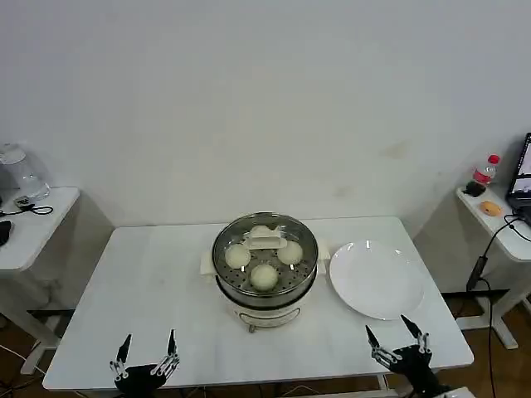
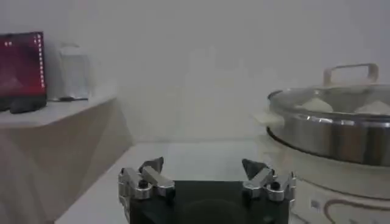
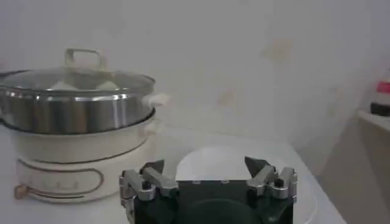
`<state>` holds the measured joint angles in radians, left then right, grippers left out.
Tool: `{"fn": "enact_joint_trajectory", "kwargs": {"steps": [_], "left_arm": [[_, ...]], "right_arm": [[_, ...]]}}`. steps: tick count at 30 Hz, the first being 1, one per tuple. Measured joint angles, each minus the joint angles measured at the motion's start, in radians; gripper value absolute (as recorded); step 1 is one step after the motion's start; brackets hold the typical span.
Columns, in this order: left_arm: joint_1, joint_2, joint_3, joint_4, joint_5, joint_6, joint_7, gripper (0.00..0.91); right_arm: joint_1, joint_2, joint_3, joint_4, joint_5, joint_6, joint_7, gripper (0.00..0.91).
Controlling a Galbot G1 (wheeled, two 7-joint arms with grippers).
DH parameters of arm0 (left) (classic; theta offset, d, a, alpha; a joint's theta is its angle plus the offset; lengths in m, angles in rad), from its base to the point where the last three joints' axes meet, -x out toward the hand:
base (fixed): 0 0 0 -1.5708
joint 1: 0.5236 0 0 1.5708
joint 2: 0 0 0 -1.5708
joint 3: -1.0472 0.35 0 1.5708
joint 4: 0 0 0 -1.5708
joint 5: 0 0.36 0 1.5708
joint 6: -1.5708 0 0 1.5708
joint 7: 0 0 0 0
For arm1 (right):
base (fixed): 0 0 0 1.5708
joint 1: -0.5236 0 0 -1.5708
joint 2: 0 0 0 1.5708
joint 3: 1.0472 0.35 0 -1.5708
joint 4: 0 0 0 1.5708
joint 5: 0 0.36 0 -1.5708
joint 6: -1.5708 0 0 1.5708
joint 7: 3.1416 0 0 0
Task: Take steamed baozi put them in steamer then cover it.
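Note:
The steamer (image 1: 265, 294) stands at the middle of the white table, a shiny steel pot on a white base. Several pale baozi (image 1: 264, 276) lie inside it on the perforated tray. The clear glass cover (image 1: 267, 239) with its cream bar handle sits on top of the pot. From the left wrist view the steamer (image 2: 332, 131) and cover (image 2: 347, 97) appear side-on; the right wrist view shows the steamer (image 3: 79, 115) too. My left gripper (image 1: 148, 348) hangs open at the table's front left edge. My right gripper (image 1: 397, 340) hangs open at the front right, near the plate. Both hold nothing.
A bare white plate (image 1: 377, 278) lies right of the steamer. Side tables stand off to the left (image 1: 33, 224) and right (image 1: 498, 220), the right one carrying a bottle (image 1: 484, 172) and a small orange thing.

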<state>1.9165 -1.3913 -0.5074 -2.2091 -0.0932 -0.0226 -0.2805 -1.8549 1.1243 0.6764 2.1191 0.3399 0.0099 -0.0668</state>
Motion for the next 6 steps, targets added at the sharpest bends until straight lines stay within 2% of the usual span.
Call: {"fn": "enact_joint_trajectory", "kwargs": {"steps": [6], "left_arm": [[-0.005,0.010,-0.001,0.003,-0.013,0.018,0.006,0.907]], "right_arm": [[0.000,-0.008,-0.005,0.004,-0.001,-0.017,0.014,0.907]]}}
